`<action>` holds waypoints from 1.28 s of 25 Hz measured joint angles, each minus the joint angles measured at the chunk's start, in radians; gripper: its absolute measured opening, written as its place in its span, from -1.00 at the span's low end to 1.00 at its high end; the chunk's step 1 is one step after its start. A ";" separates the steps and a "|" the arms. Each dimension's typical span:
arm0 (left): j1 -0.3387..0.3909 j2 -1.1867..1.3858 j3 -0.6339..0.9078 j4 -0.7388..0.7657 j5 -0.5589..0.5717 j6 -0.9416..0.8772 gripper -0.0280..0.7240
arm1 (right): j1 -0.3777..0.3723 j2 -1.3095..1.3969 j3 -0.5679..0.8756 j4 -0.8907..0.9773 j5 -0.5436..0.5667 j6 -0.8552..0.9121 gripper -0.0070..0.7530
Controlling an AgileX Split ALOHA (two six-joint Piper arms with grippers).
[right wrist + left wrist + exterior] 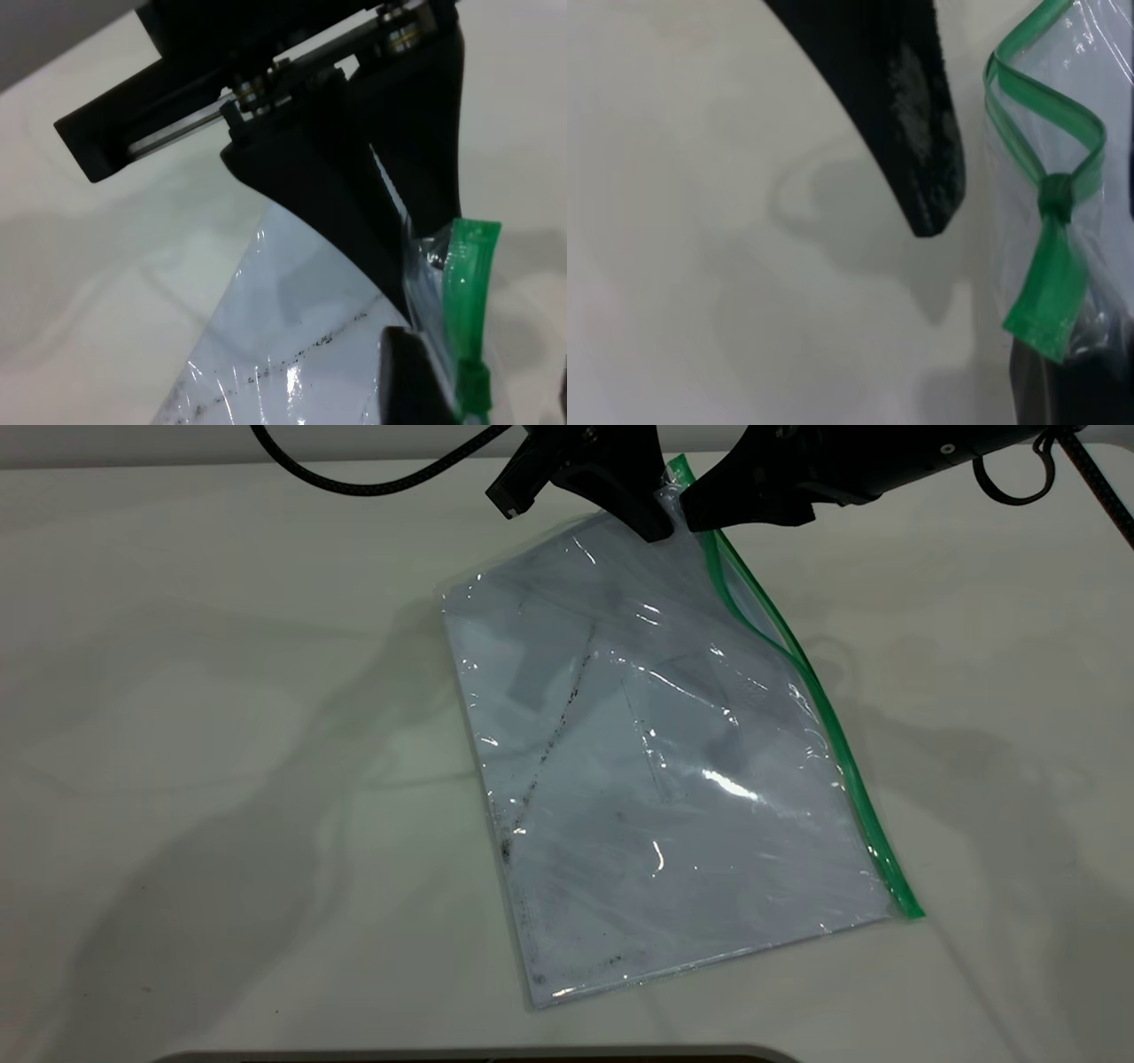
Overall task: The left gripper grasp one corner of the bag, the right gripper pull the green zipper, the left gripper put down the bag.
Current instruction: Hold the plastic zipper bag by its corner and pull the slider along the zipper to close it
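the floppy, slippery clear plastic bag [656,779] hangs by its far corner [671,503] in the black left hand [657,524], clamped tight; the bulky black right hand [695,514], grip unclear, should take the small green slider tab [1055,197].

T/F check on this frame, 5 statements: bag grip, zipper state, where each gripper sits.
1. The left gripper is clamped on the bag at its far corner, lifting that end off the table. True.
2. The green zipper runs along the bag's left edge in the exterior view. False: it runs along the right edge.
3. The zipper strip gapes apart near the held corner. True: its two halves split there.
4. The right gripper is parked far from the bag. False: it sits at the same far corner, right beside the left gripper.
5. The bag is empty. False: a white sheet lies inside it.
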State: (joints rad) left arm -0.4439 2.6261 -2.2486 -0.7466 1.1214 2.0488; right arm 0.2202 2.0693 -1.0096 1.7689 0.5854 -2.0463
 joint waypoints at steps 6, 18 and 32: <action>0.000 0.000 0.000 -0.002 -0.001 0.000 -0.78 | 0.000 0.000 0.000 0.000 0.007 -0.004 -0.26; 0.000 0.000 0.000 -0.047 -0.003 0.000 -0.78 | 0.000 0.001 0.000 0.000 0.007 -0.007 -0.35; 0.000 0.000 0.000 -0.055 -0.003 -0.003 -0.78 | 0.000 0.001 0.000 0.000 -0.008 -0.008 -0.89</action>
State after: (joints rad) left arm -0.4439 2.6261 -2.2486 -0.8012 1.1180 2.0454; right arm 0.2202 2.0702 -1.0096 1.7692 0.5775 -2.0545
